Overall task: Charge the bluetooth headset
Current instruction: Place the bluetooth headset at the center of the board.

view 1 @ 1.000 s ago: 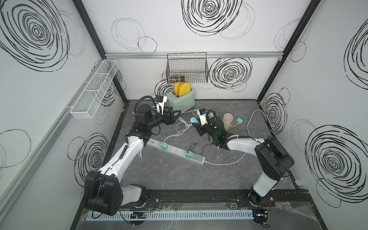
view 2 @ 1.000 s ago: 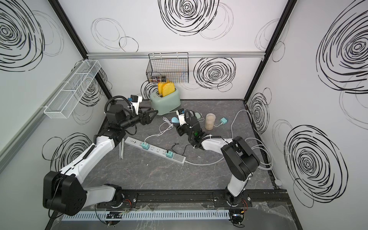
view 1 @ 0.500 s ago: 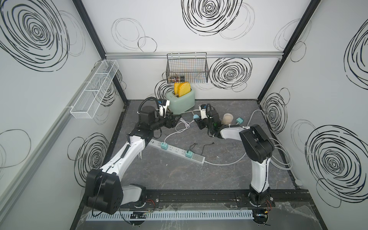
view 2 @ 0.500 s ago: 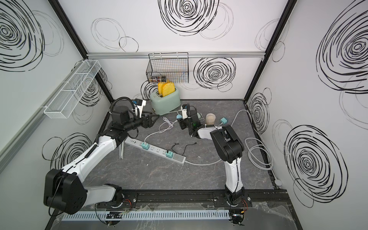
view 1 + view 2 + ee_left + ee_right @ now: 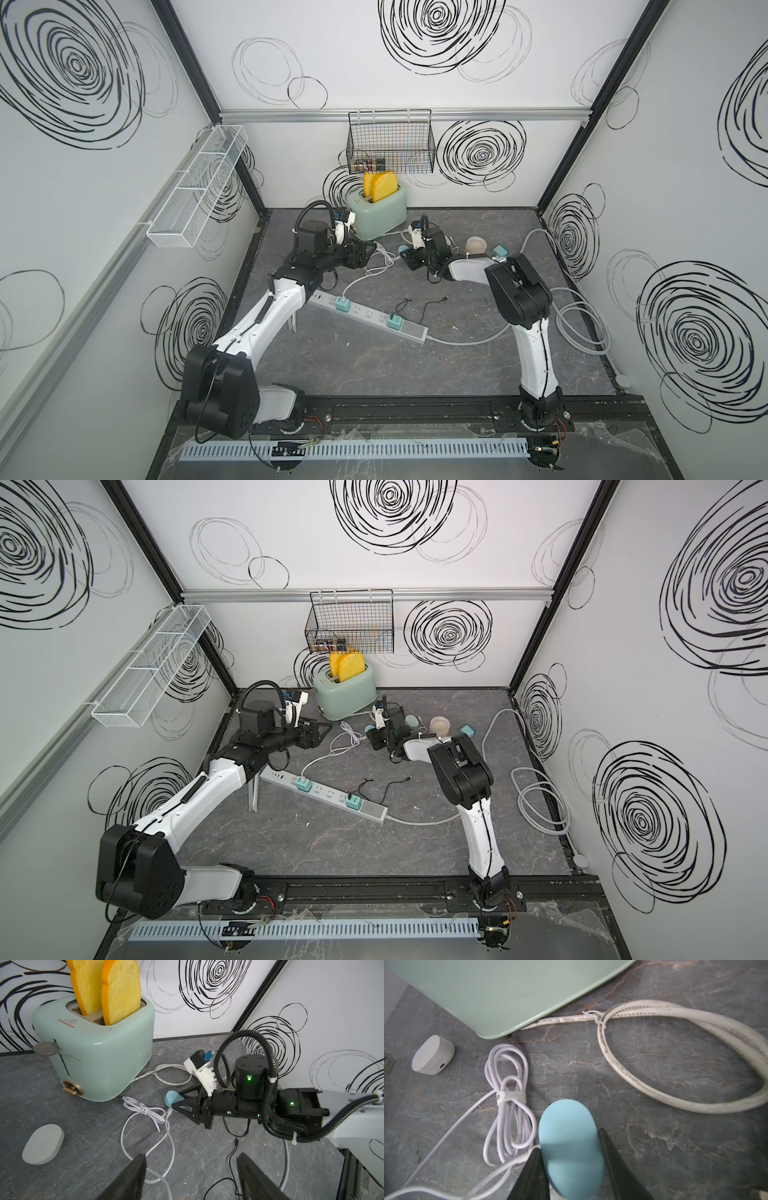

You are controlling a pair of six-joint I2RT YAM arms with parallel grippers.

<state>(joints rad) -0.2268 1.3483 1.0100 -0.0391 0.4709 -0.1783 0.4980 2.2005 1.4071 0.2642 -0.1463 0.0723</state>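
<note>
Trying to spot the blue headset case [image 5: 569,1147] here, where is it off the toaster [image 5: 380,216]? (kev)

Just in front of the toaster, low by the tabletop. The right gripper [image 5: 569,1138] has it clamped, 1 jaw pressed on each side. The bundled white charging cable [image 5: 508,1105] lies beside it, also in front of the toaster. Its plug end sits right against the case, but I can't tell if it's actually seated. (mo)

And the left gripper [image 5: 191,1156]? (kev)

Jaws spread wide with nothing between them. It hangs in front of the toaster, and the cable lies between it and the case. There's also a white case [image 5: 42,1147] lying alone near the toaster's lever side. (mo)

Any containers? (kev)

The toaster slots hold 2 bread slices [image 5: 120,991], upright and poking out the top. The black wire basket [image 5: 390,141] hangs on the wall right above the toaster, with small jars [image 5: 368,165] lying in its bottom corner, too small to read. A white mesh rack [image 5: 199,187] with 3 compartments is on the side wall, well apart from the toaster. A beige cup [image 5: 477,245] stands off to the toaster's side, beyond the right gripper, and I can't see what's inside. The power strip [image 5: 365,313] lies further out in front of the toaster with 2 teal adapters [image 5: 343,303] plugged in. (mo)
</note>
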